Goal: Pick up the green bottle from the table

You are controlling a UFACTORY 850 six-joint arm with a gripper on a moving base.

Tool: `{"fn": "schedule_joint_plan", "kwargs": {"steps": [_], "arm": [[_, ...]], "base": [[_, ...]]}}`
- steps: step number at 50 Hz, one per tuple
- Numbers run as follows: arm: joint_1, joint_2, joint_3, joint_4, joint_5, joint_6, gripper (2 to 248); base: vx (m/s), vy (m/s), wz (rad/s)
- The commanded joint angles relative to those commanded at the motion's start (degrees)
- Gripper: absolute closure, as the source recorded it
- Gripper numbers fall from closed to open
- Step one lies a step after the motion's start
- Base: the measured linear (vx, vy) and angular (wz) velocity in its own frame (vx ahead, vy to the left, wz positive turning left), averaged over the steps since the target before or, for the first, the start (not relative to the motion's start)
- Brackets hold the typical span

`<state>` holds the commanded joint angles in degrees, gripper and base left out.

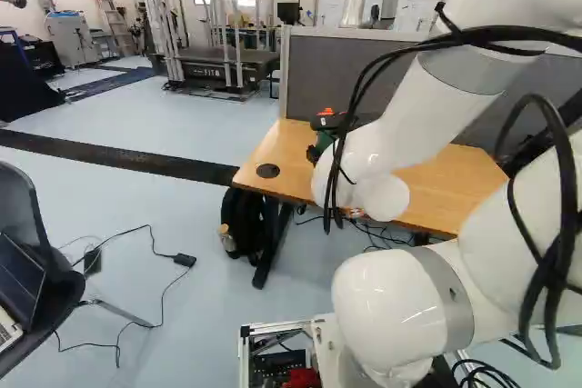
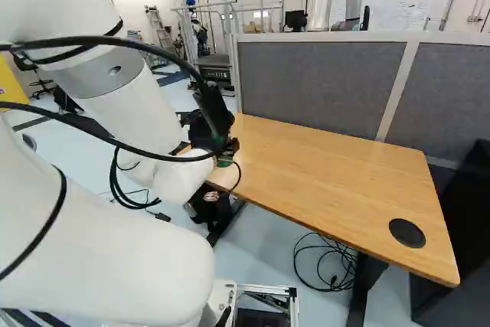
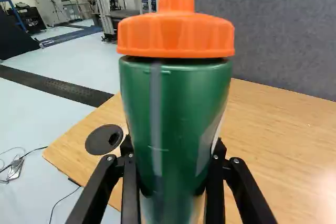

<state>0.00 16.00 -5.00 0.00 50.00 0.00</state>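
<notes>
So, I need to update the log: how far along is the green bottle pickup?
Reaching looks done: the black two-finger tool is at the green bottle with the orange lid. In hand is the grip, fingers closed against both sides. Lifting may be left: the bottle's base is out of sight, so I can't tell whether it is off the light wooden table.

White arm [image 2: 126, 101] at left; wooden table [image 2: 329, 181], grey partition [image 2: 318, 86]; bottle [image 2: 224, 163] seemingly half-hidden.

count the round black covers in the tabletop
2: one cover near the green bottle, another cover at the right of the right base view; the arm may hide more.
</notes>
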Motion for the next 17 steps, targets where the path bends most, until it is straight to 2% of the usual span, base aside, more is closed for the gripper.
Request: {"fn": "schedule_joint_plan", "kwargs": {"steps": [17], "arm": [[0.0, 0.0, 0.0, 0.0, 0.0, 0.0, 137]], "base": [[0.0, 0.0, 0.0]]}}
